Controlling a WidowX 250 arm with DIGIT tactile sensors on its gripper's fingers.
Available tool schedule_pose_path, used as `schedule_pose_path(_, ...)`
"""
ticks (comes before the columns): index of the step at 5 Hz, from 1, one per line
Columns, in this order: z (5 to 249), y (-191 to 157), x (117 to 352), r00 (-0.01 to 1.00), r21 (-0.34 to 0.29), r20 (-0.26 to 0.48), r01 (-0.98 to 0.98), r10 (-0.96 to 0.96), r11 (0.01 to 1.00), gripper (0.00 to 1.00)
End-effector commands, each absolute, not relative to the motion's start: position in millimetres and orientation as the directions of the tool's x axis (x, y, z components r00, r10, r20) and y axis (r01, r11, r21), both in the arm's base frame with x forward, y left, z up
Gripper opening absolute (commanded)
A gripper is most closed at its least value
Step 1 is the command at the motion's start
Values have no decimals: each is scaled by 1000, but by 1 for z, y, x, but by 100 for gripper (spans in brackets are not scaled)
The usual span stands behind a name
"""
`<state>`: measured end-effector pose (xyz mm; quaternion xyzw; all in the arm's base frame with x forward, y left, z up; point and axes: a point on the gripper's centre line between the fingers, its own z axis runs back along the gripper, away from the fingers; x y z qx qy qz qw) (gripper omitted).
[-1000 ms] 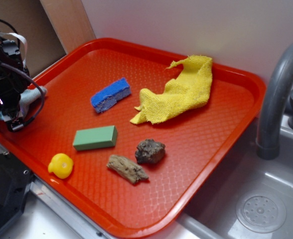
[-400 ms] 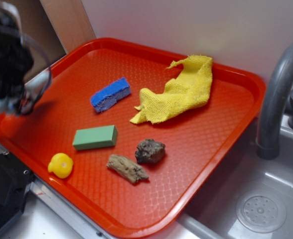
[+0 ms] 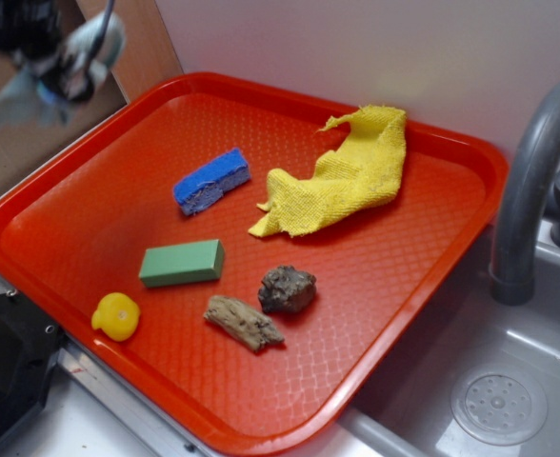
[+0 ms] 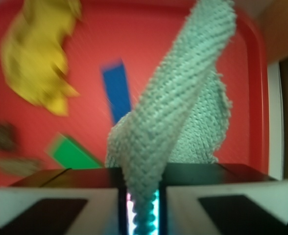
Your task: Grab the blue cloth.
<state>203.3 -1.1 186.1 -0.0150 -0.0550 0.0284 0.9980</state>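
My gripper (image 3: 56,71) is raised at the far left, above the rim of the red tray (image 3: 375,371), blurred by motion. It is shut on the blue cloth (image 3: 13,105), a pale grey-blue knitted rag that hangs from it in the air. In the wrist view the jaws stand nearly closed with a fold of the blue cloth (image 4: 168,112) pinched between them at the gripper (image 4: 143,205); the rest of the cloth hangs over the tray (image 4: 242,73).
On the tray lie a yellow knitted cloth (image 3: 347,171), a bright blue sponge (image 3: 210,180), a green block (image 3: 182,263), a yellow toy (image 3: 116,315), a piece of wood (image 3: 242,322) and a dark rock (image 3: 287,288). A grey faucet (image 3: 532,181) and sink (image 3: 499,405) are at the right.
The gripper has risen from the tray's left edge up to the top left, carrying the blue cloth off the tray. The other objects have not moved.
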Motion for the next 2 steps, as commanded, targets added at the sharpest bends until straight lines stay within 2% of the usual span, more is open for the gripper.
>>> schedule_pose_path(1,253,32,212,962,-204,140,-203,233,958,0)
schedule_pose_path(2,250,40,210,968,-129,160,-176,196,976,0)
